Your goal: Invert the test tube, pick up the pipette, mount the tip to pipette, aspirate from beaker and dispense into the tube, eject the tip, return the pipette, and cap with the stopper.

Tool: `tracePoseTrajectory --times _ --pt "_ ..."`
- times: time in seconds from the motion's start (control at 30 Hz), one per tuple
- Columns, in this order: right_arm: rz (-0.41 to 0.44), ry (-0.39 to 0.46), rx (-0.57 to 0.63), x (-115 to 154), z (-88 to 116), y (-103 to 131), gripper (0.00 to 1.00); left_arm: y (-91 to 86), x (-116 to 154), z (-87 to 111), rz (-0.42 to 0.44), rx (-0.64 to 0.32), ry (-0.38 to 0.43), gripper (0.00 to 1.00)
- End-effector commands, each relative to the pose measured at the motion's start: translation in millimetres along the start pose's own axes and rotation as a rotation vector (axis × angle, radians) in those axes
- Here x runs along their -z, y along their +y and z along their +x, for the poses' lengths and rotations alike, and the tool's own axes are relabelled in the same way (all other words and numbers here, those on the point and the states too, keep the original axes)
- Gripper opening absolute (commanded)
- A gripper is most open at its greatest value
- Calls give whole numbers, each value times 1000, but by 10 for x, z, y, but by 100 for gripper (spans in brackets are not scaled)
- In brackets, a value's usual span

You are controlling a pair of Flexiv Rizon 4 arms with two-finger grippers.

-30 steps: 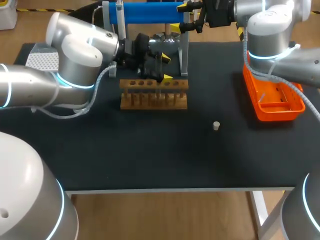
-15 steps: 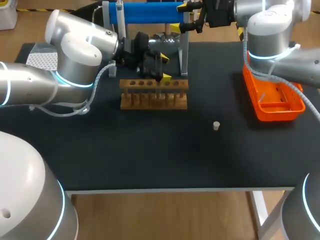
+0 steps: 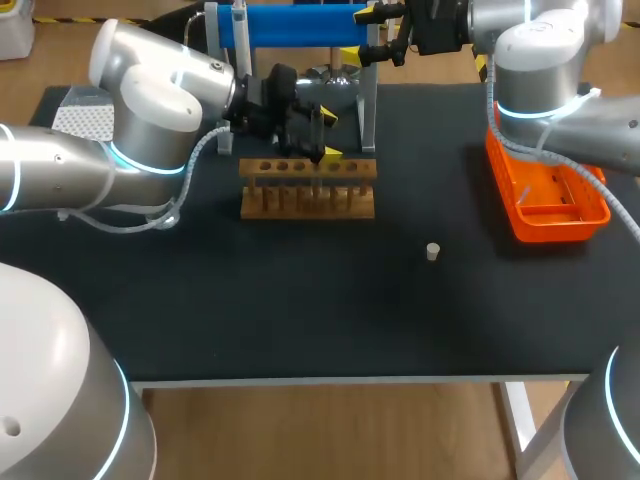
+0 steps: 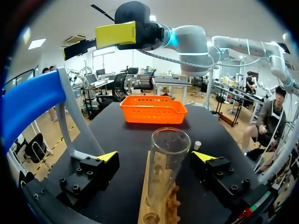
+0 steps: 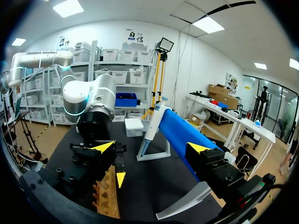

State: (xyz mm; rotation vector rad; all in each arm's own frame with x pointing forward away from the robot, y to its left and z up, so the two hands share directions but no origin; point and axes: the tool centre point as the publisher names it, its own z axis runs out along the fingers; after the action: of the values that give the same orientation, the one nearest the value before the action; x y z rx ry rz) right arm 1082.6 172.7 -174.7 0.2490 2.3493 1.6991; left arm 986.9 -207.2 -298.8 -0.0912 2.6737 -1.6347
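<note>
A clear glass test tube (image 4: 168, 156) stands in the wooden rack (image 3: 308, 188), open end up. My left gripper (image 3: 331, 137) is open around it, its yellow-tipped fingers (image 4: 108, 156) well clear of the glass on both sides. The white pipette (image 3: 295, 25) hangs upright on its stand at the table's back. My right gripper (image 3: 368, 35) is open at the right end of the stand's blue crossbar. In the right wrist view the blue crossbar runs ahead between the right gripper's (image 5: 150, 147) spread fingers, untouched. A small white stopper (image 3: 433, 251) lies on the black mat.
An orange basket (image 3: 548, 200) sits at the right edge under my right arm. A white perforated tip box (image 3: 84, 118) is at the back left. A shiny vessel (image 3: 335, 80) stands behind the rack. The pipette stand's upright (image 3: 369, 105) is close to the left gripper.
My left arm's elbow has shifted slightly up and left; its gripper stays at the rack. The right arm has not moved.
</note>
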Motion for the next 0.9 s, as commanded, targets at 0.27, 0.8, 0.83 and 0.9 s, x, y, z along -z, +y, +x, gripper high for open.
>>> tracePoseTrajectory --times 0.27,0.8,0.83,0.9 --pt "5 -89 -5 338 79 -13 100 -1 -4 -12 -2 0 3 100" --pt "51 -178 -22 1648 902 -500 100 -1 -4 -12 -2 0 3 100" --pt "48 -178 -26 1685 938 -519 100 -1 -4 -12 -2 0 3 100" --pt "48 -183 -29 1820 1086 -602 100 -1 -4 -12 -2 0 3 100"
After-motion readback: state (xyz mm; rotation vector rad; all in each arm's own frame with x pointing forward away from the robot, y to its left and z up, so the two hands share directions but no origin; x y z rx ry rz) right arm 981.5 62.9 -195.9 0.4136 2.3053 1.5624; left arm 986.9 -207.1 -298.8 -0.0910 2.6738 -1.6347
